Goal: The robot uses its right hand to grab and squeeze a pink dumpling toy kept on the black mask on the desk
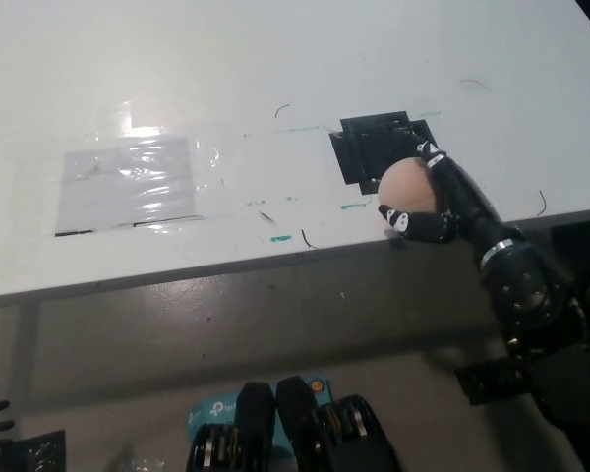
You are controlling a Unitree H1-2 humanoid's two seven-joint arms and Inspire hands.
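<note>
I see my right hand [441, 202] at right of centre, fingers [405, 218] wrapped round the pink dumpling toy [405, 185] from its right, the toy at the black mask's [374, 147] lower edge near the surface [275, 59] rim, ready to squeeze

Black right hand [435, 202], silver wrist ring
</note>
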